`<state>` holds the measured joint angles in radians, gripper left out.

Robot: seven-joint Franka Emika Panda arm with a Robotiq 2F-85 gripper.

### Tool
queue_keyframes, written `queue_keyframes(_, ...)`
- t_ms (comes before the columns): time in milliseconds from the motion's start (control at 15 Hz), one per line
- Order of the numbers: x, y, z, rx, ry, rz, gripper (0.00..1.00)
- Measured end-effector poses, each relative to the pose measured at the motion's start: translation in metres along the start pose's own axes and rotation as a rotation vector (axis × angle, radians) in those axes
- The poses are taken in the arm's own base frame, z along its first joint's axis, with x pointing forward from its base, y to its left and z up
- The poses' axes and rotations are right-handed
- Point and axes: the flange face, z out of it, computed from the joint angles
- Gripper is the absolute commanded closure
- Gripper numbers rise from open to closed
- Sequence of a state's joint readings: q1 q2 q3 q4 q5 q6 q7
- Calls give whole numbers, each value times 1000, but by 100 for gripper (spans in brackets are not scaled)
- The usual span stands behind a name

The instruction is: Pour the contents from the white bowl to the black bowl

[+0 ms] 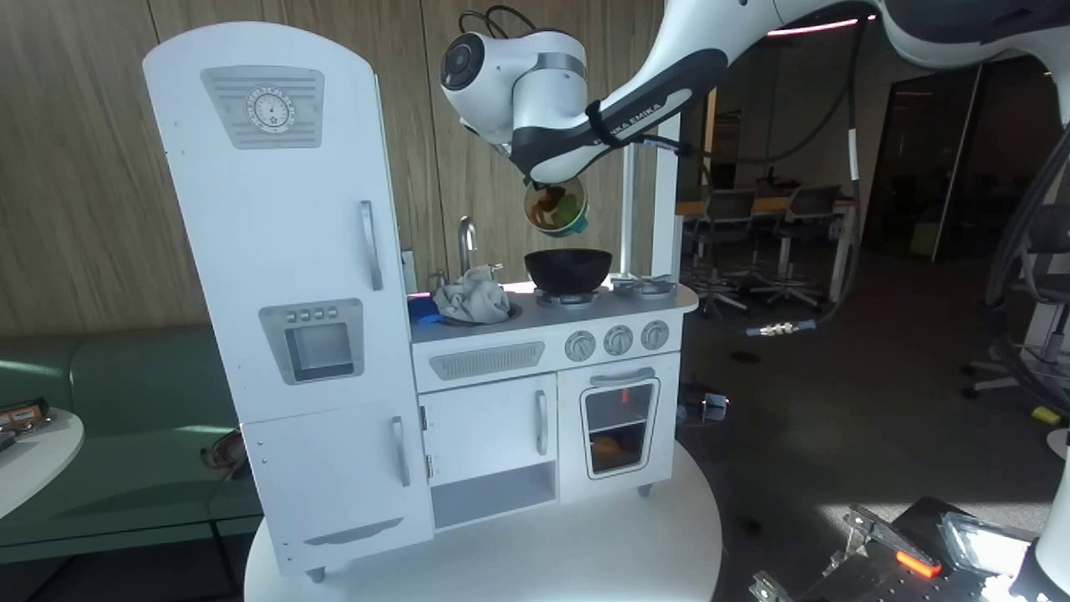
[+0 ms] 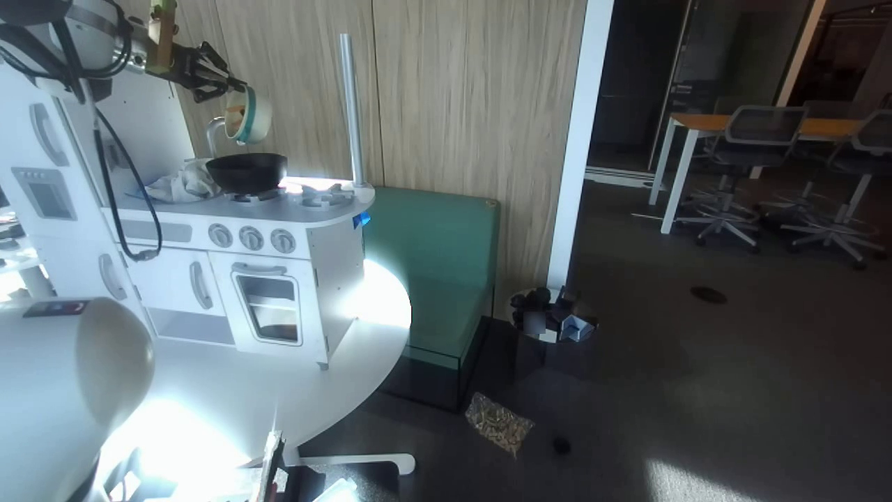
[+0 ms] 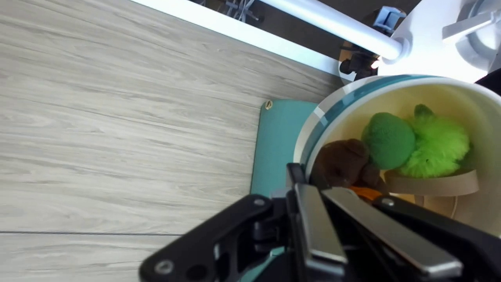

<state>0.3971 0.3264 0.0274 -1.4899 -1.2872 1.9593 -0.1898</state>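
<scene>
The white bowl has a teal band and hangs tilted above the black bowl, its mouth turned sideways. It also shows in an exterior view and in the wrist view. Inside lie a green ball, a fuzzy lime ball, a dark brown piece, an orange piece and a tan strip. My gripper is shut on the white bowl's rim; it also shows in an exterior view. The black bowl stands upright on a burner, also visible in an exterior view.
The white toy kitchen carries the stove top. A grey cloth lies in the sink beside the faucet. A vertical metal pole rises at the counter's corner. A wood-panel wall stands behind. A tall toy fridge adjoins.
</scene>
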Motion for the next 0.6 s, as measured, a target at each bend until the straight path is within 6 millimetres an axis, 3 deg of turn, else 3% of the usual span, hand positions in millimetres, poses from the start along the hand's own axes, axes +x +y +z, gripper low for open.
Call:
queue_keyframes(400, -13, -27, 6, -144, 49, 11, 97)
queue_keyframes(600, -21, -38, -1, -200, 75, 30, 97)
